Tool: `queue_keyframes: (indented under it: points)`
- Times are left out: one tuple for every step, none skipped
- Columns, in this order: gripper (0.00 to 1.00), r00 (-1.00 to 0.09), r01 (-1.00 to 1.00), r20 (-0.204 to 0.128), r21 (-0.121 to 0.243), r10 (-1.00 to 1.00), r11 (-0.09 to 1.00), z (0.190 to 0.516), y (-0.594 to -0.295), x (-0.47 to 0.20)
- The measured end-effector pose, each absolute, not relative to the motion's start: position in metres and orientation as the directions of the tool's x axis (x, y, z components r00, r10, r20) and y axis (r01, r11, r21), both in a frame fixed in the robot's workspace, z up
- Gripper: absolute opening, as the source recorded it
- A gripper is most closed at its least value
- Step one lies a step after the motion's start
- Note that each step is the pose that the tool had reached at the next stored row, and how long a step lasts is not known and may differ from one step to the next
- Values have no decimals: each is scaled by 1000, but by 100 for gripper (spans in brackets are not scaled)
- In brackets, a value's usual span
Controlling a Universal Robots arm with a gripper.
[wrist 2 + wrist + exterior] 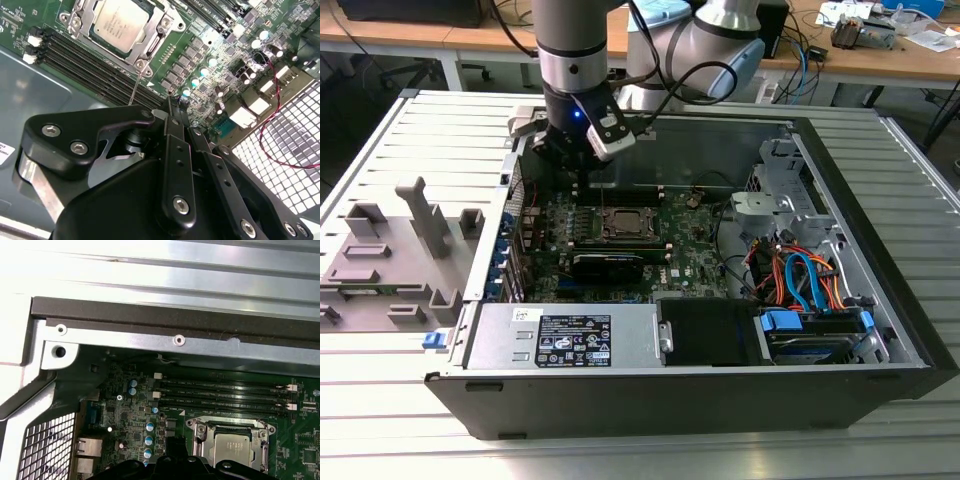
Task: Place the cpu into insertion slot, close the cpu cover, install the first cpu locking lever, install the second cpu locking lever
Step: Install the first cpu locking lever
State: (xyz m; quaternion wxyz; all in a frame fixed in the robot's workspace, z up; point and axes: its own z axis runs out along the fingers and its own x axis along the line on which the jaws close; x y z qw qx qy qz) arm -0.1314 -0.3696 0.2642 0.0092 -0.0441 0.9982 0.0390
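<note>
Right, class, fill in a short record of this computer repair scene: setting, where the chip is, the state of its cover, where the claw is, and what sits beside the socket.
setting: open computer case lying on a slatted table
chip: cpu seated in the socket on the motherboard
cover: cpu cover lying flat around the chip, framing it
claw: claw above the board, beside the socket, holding nothing visible
beside socket: memory slots, running along one side
</note>
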Motion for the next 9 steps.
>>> queue_keyframes:
  points:
    - [11,-996,-89,-22,77,-87,993,264,-369,-131]
    - [11,-996,-89,-22,77,-87,993,264,-369,-131]
    - [11,-996,-89,-22,77,-87,993,264,-369,-131]
    - [11,-996,-89,-22,77,-87,993,264,-368,-131]
    - [11,-996,-89,-22,77,-87,993,264,-368,-131]
    - [11,-996,-89,-22,77,-87,993,264,-367,-131]
    - [11,-996,-89,-22,77,-87,993,264,-367,-131]
    - [11,-996,-89,-22,77,-87,993,264,-367,-131]
    - [11,-996,-89,-22,77,-87,993,264,-366,-131]
